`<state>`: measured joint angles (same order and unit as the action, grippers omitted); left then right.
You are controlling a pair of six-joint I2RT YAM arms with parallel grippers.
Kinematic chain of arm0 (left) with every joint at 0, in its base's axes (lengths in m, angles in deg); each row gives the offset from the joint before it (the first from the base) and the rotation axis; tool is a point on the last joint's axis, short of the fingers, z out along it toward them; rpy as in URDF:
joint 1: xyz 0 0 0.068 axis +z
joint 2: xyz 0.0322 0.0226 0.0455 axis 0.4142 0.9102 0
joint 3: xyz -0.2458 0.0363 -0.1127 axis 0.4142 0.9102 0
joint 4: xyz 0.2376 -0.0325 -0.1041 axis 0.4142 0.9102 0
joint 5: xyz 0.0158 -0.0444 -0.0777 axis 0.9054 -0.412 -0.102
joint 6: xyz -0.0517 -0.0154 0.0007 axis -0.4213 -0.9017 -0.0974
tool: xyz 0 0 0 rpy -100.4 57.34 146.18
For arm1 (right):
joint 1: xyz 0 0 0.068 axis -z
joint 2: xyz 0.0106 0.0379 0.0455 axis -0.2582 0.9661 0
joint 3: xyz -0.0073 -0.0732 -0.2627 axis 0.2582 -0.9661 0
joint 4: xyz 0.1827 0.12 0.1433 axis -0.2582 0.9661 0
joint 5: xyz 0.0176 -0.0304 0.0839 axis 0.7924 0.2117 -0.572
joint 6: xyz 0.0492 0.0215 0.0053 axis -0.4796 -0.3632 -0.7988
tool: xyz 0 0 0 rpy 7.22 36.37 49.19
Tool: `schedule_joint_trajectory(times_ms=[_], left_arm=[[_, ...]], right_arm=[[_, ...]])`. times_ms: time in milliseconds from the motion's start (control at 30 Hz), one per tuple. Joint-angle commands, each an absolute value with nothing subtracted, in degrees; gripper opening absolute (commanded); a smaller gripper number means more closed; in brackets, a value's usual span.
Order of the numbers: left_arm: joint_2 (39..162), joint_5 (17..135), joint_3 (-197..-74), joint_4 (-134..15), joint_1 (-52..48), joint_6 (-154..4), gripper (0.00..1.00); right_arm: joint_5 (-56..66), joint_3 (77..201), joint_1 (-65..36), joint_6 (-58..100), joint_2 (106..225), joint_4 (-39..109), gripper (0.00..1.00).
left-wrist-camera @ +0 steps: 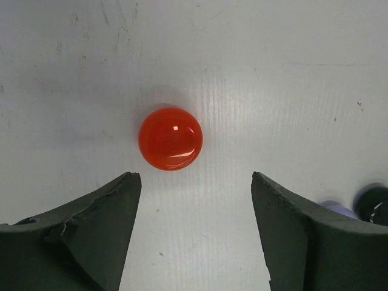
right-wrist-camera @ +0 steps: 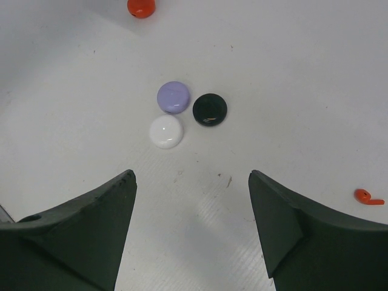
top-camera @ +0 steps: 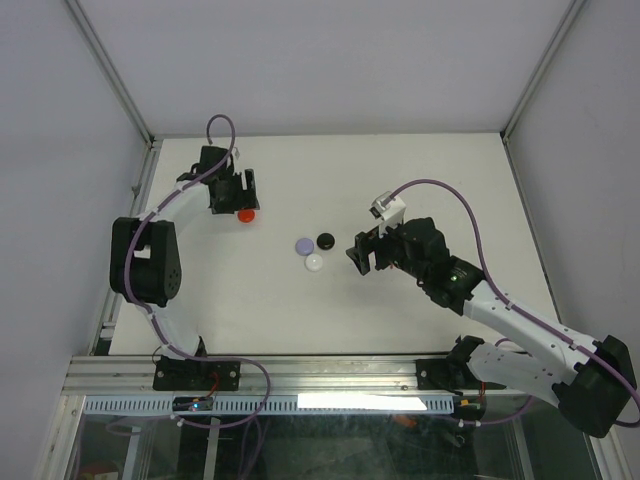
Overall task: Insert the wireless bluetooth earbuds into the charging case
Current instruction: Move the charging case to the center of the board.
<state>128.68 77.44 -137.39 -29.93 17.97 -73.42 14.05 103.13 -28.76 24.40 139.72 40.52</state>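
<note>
Between the fingers of my left gripper (left-wrist-camera: 194, 179) I see only table (left-wrist-camera: 303, 66): the jaws stand wide apart and hold nothing. They are poised over a red disc (left-wrist-camera: 170, 139) at the centre of the left wrist view, just beyond the tips. My right gripper (right-wrist-camera: 191, 176) is likewise spread and empty. Ahead of it, in the upper middle of its wrist view, a lavender disc (right-wrist-camera: 173, 97), a black disc (right-wrist-camera: 210, 110) and a white disc (right-wrist-camera: 166, 131) cluster close together. The only earbud I can find, a red earbud (right-wrist-camera: 367, 196), lies flat at the lower right edge of that view, well apart from the discs and outside the right jaw. I judge it very light, hard and glossy, so apt to skid or flip; I would pinch across its rounded head, not the thin stem
</note>
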Motion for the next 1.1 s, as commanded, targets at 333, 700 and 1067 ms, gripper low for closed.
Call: schedule_joint_trajectory(times_ms=[333,700,1067], left_arm=[[134.7,97.1,-140.3,-32.5,12.3,-84.7,0.74],[137.9,102.0,-140.8,-33.7,10.7,-85.9,0.68],[137.2,101.1,-138.1,-36.9,9.6,-85.1,0.5]], right_arm=[[13.7,105.5,-28.7,24.9,139.3,38.7,0.78],[13.4,105.6,-28.6,24.9,139.1,38.6,0.78],[12.6,106.0,-28.6,24.7,139.4,39.0,0.78]])
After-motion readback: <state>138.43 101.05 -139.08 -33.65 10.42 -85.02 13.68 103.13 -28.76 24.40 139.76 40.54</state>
